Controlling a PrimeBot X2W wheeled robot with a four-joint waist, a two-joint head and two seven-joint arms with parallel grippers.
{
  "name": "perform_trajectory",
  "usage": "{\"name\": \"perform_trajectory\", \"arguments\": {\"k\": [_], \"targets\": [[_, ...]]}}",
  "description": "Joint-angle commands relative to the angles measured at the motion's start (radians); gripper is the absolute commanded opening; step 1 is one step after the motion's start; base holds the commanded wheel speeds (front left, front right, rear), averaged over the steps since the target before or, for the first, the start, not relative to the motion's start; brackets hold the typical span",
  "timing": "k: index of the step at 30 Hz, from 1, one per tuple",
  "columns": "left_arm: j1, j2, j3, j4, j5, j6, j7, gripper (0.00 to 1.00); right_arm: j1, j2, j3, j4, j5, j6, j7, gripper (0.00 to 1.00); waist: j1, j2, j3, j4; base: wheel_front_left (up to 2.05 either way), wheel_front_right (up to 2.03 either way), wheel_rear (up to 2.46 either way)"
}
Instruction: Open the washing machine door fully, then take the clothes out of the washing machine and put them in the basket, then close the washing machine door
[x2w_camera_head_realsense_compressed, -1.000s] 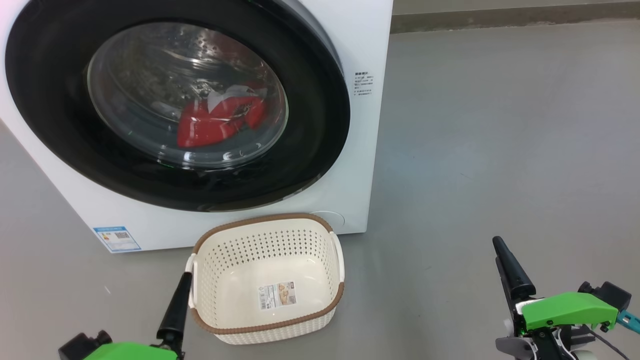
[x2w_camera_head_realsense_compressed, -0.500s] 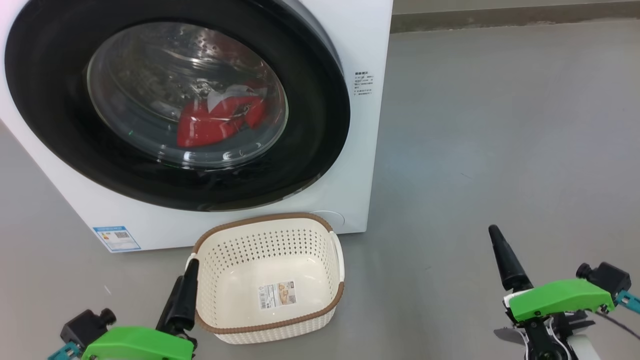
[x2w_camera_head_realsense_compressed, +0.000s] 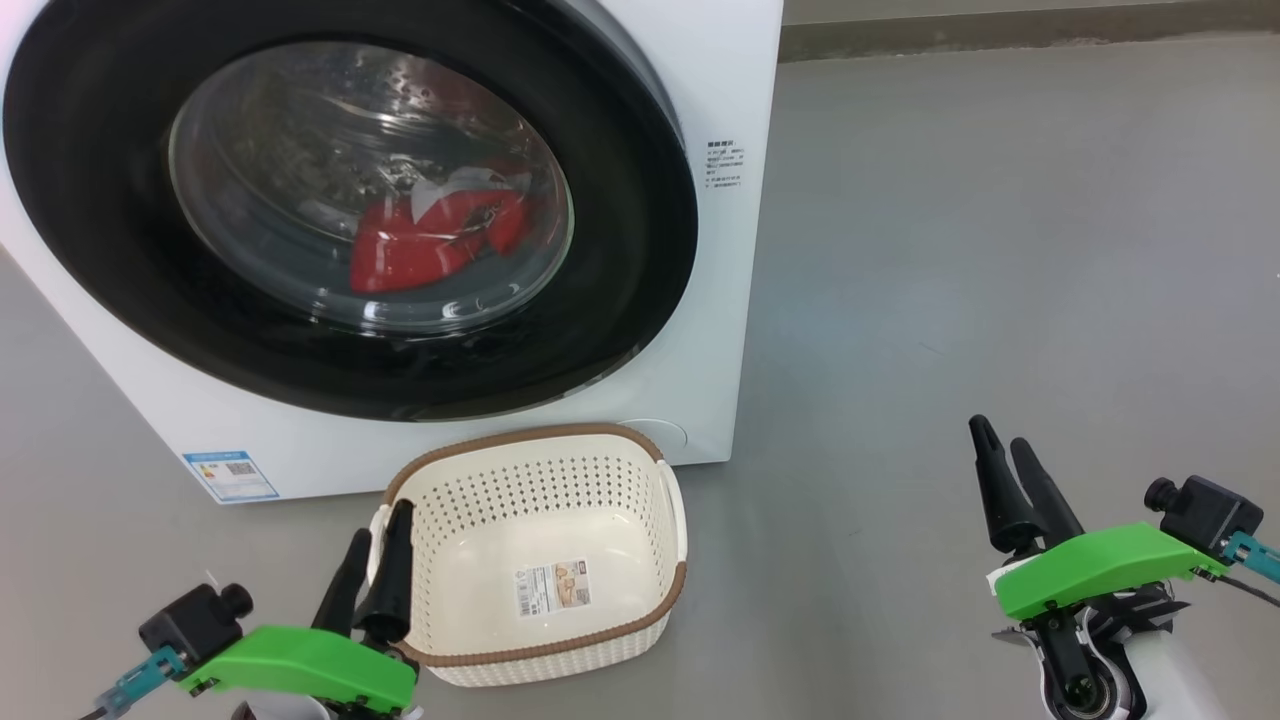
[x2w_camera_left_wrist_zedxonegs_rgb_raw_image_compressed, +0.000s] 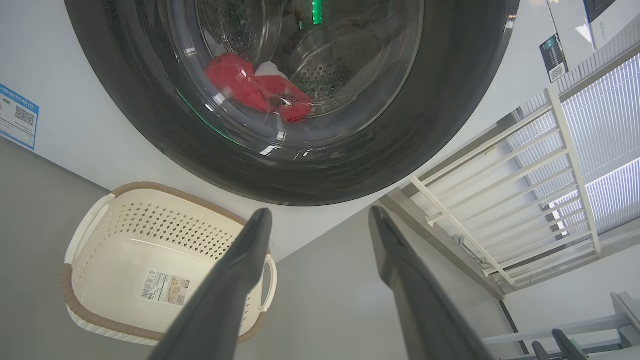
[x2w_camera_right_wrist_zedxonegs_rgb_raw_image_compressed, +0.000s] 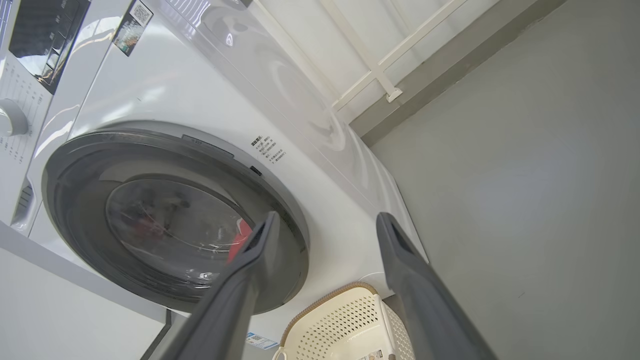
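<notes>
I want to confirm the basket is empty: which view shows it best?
The head view: nearly all the basket shows from above, floor bare but for a paper label. The left wrist view has it partly behind a finger of the left gripper; the right wrist view catches one end at its bottom edge.

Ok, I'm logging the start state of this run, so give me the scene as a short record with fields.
door: washing machine door shut on the washing machine
clothes: clothes, red and white, inside the machine, seen through the door's window
basket: basket on the floor before the machine, holding just a paper label
left gripper: open, empty, close beside the basket
right gripper: open, empty, above bare floor
</notes>
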Motion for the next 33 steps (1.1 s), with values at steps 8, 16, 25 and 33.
{"name": "perform_trajectory", "arguments": {"k": [8,16,25,33], "targets": [[-0.077,0.010,0.005,-0.004,0.111,0.017,-0.035,1.00,-0.076,-0.014,0.007,-0.029,-0.145,0.000,-0.035,1.00,-0.0001,0.0000,0.000,-0.002,0.00,0.00,0.00],[-0.100,0.010,-0.004,0.003,0.198,0.022,-0.059,1.00,-0.096,-0.016,0.032,-0.026,-0.218,0.000,-0.059,1.00,-0.0001,0.0000,-0.005,-0.002,0.00,0.00,0.00],[-0.127,0.011,-0.012,0.002,0.301,0.035,-0.085,1.00,-0.124,-0.018,0.068,-0.013,-0.318,0.000,-0.085,1.00,-0.0001,0.0000,-0.008,0.000,0.00,0.00,0.00],[-0.145,0.011,-0.009,-0.019,0.393,0.050,-0.106,1.00,-0.147,-0.020,0.113,0.004,-0.378,0.001,-0.106,1.00,-0.0001,0.0000,-0.009,0.003,0.00,0.00,0.00]]}}
